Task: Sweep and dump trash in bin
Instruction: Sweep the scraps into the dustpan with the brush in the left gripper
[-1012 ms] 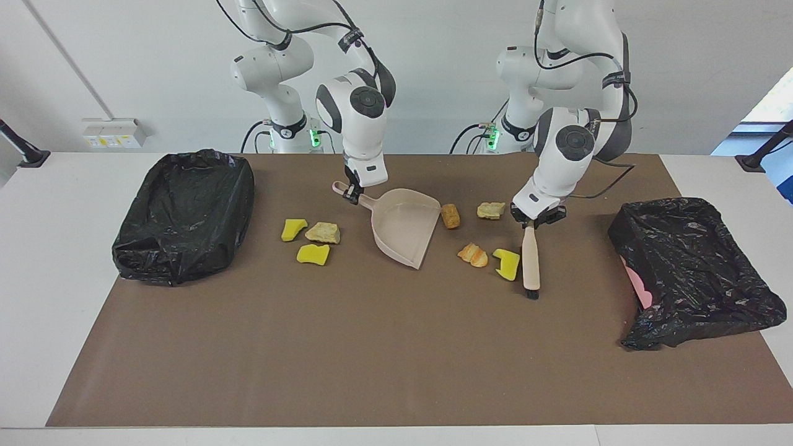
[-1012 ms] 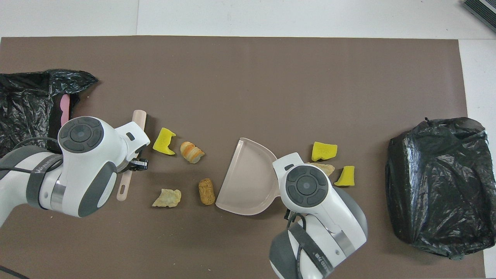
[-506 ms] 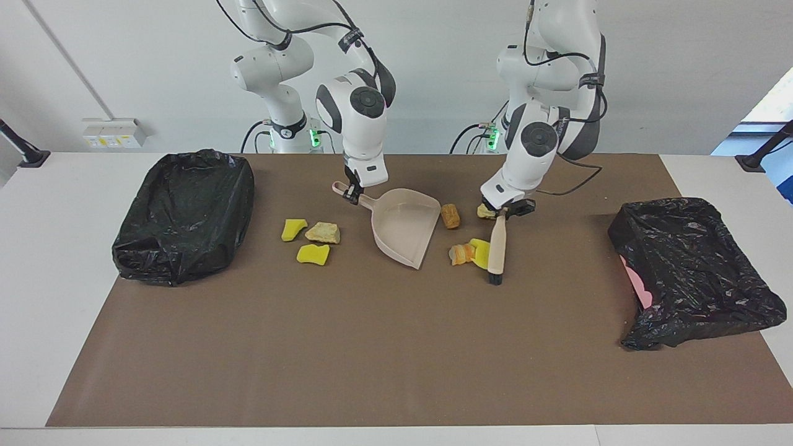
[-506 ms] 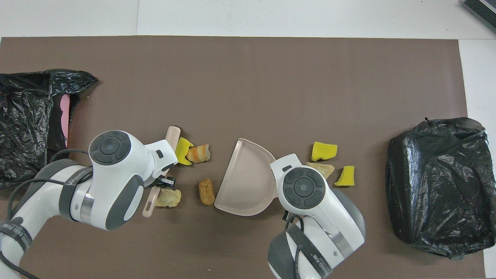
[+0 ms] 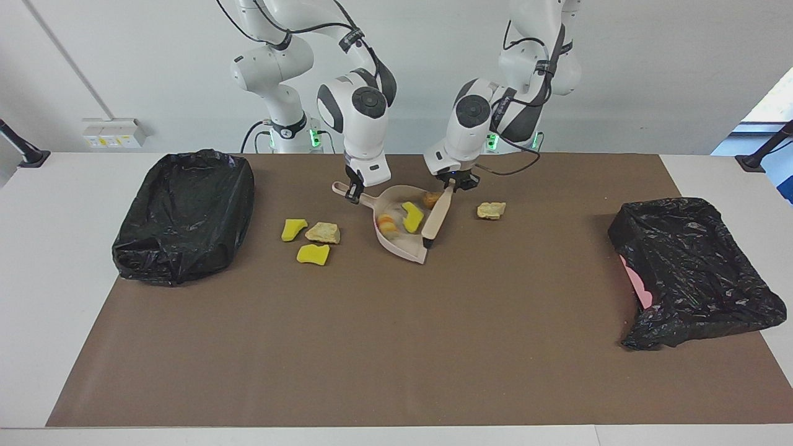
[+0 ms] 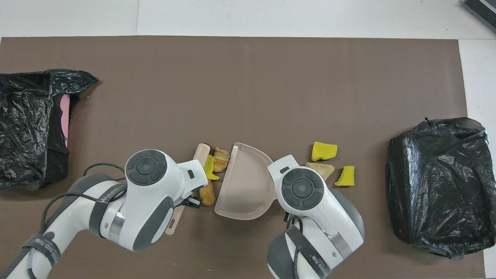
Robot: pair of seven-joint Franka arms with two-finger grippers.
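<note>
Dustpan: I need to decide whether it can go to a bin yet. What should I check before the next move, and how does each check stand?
1. Right gripper shut on the dustpan handle: ok.
2. Left gripper shut on the brush: ok.
3. Three swept chunks fully inside the dustpan: cannot tell. The facing view shows them in it, the overhead view at its lip.
4. All trash collected: not ok. A tan chunk toward the left arm's end and three other chunks toward the right arm's end lie on the table.
</note>
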